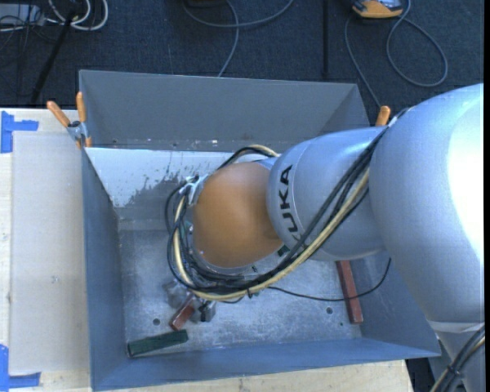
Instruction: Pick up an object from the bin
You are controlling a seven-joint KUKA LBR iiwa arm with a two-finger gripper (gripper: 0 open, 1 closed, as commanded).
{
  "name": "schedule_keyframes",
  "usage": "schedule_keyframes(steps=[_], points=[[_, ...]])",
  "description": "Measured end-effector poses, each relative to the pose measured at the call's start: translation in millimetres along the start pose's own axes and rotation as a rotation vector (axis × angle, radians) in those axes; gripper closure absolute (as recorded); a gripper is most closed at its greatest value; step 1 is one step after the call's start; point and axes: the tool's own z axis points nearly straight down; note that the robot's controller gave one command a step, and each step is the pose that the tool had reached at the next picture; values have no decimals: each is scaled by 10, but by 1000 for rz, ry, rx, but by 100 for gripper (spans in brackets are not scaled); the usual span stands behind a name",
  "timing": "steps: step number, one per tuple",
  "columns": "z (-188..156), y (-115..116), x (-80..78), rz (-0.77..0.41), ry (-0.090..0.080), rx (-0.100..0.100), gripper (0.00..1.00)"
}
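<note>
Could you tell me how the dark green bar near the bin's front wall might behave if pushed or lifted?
The dark green bar looks straight and flat, so probably stiff and apt to slide, not roll. Lying flat on the bin's floor, it may be awkward to pinch from above.

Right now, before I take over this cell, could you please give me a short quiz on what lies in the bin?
1. True or false: the dark green bar lies near the bin wall at the view's bottom.
2. Which lies nearer the orange wrist cover: A, the small reddish piece, or B, the long brown stick?
3. The arm enters from the view's ____ side.
Key: 1 true; 2 A; 3 right.
</note>
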Motion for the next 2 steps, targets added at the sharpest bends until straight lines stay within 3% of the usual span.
schedule_keyframes(steps=[1,2], points=[[-1250,355,164,-32,-6,3,100],[-2125,538,34,-24,-9,3,100]])
